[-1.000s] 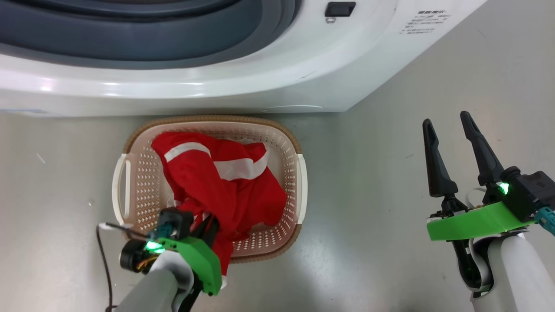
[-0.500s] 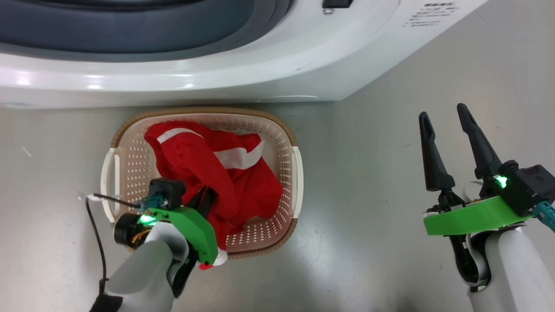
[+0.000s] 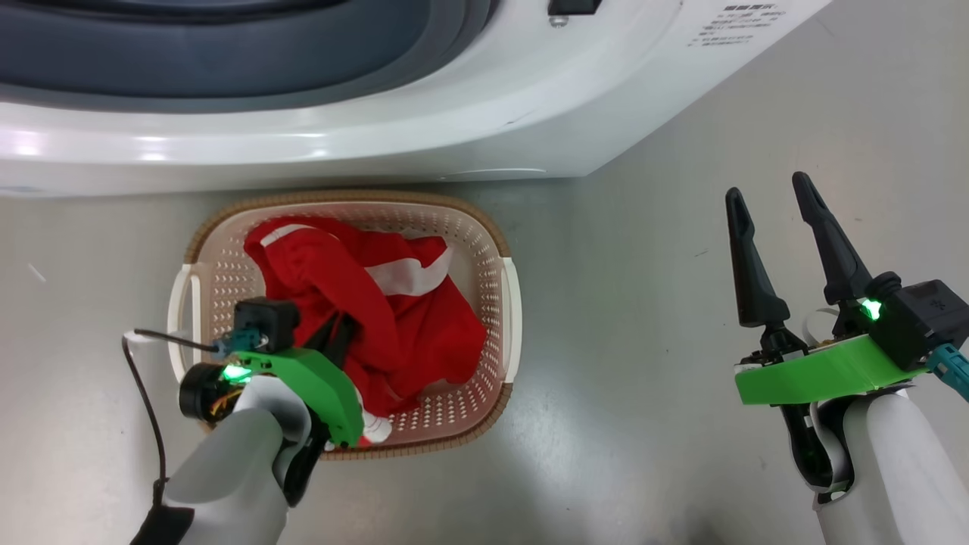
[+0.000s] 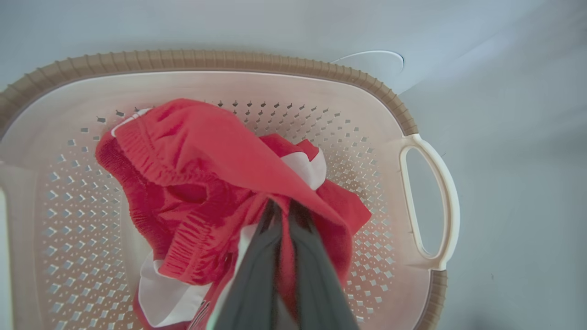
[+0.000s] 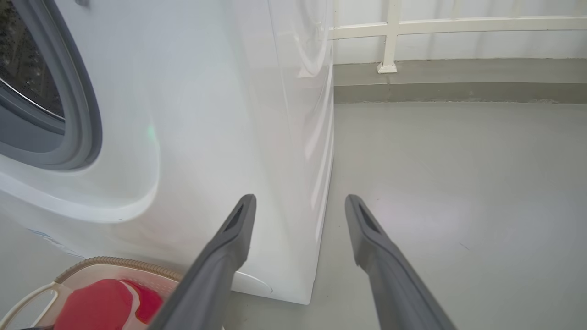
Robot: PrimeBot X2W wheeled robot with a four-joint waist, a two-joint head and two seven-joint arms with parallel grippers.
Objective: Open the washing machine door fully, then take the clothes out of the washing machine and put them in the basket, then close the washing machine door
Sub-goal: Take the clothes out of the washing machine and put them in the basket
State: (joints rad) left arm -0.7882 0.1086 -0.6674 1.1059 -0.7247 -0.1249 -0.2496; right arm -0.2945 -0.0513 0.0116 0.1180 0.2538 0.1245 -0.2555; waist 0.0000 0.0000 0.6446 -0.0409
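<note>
Since the earlier frame the left gripper [image 3: 341, 337] has travelled inward over the basket [image 3: 341, 198]. The red tail of the clothes [image 3: 409, 333] that hung across the near rim now lies inside it. The head camera has also shifted slightly.

Its fingers [image 4: 257, 256] are pressed together, pinching a fold of the clothes — red fabric shows in the narrow gap between them. The clothes sit bunched in the basket, mostly around its centre, with white bands on top.

The basket stands on the floor [image 3: 643, 341] just in front of the washer [image 3: 378, 144]. The washer opening shows its grey gasket [image 3: 227, 53]; the drum [image 5: 23, 68] behind it appears dark, detail unclear.

The right gripper [image 3: 766, 186] hangs over bare floor near the washer's front corner, well apart from the basket — fingers spread, holding nothing.
</note>
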